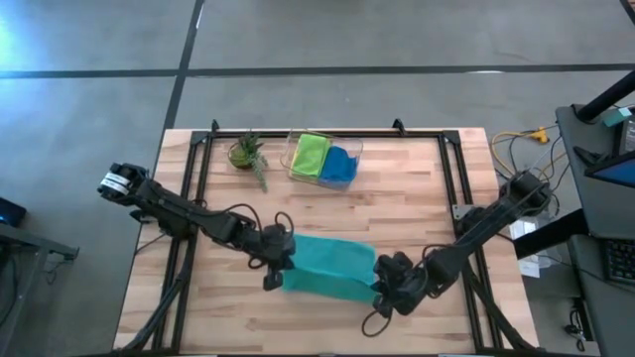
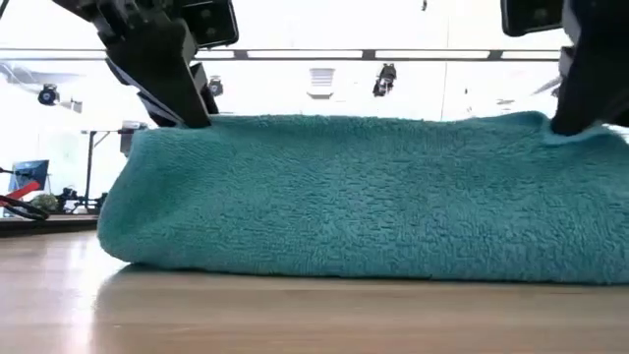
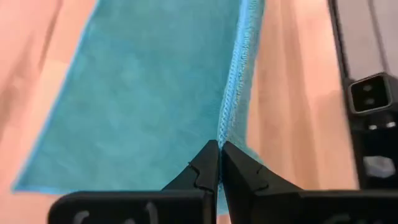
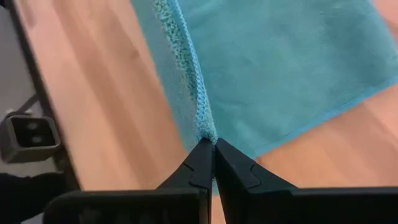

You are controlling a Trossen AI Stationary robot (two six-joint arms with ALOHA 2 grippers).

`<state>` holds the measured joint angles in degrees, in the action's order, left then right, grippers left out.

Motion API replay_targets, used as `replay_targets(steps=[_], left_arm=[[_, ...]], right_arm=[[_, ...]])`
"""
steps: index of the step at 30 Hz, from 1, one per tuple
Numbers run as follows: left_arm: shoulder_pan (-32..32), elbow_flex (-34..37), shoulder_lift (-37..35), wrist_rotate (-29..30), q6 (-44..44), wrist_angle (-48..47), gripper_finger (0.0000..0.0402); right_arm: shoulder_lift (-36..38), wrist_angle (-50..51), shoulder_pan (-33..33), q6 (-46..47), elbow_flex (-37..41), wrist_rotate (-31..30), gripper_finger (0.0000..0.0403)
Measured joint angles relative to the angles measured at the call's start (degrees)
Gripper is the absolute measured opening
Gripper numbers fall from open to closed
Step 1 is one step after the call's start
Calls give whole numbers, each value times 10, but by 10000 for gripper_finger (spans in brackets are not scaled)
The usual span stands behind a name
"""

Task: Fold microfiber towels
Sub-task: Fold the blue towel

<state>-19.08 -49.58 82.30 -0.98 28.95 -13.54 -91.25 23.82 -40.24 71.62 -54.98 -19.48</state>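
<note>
A teal microfiber towel (image 1: 332,263) lies in the middle of the wooden table, and its near side stands up like a wall in the low view (image 2: 364,197). My left gripper (image 1: 276,268) is shut on its left end, seen at the upper left of the low view (image 2: 192,113). My right gripper (image 1: 385,285) is shut on its right end (image 2: 575,118). A lime green towel (image 1: 310,152) and a blue towel (image 1: 340,164) lie in a clear bin. My left gripper pinches the towel's stitched hem (image 3: 225,127) between its two shut fingers, at the left end of the raised edge, slanting down from the table's left. The edge is held up; the cloth below it rests on the table (image 2: 295,265). My right gripper pinches the stitched hem (image 4: 202,124) between its two shut fingers, at the right end of the raised edge, slanting down from the table's right. That end (image 2: 550,128) is lifted while the towel's lower part lies on the table.
The clear plastic bin (image 1: 352,149) stands at the table's far middle, with a small potted plant (image 1: 248,154) to its left. A black frame (image 1: 203,149) runs along the table's sides. Bare wood shows on the near side (image 1: 327,327).
</note>
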Motion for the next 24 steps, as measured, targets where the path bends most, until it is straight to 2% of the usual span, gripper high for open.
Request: replay_targets(steps=[5,13,24], left_arm=[[12,1,0,24,-46,-3,0],[34,3,0,107,-99,-26,0],[74,6,24,119,-133,-19,0]], right_arm=[[6,6,37,-31,18,8,8],[8,26,101,-92,25,21,8],[7,43,172,-138,31,64,9]])
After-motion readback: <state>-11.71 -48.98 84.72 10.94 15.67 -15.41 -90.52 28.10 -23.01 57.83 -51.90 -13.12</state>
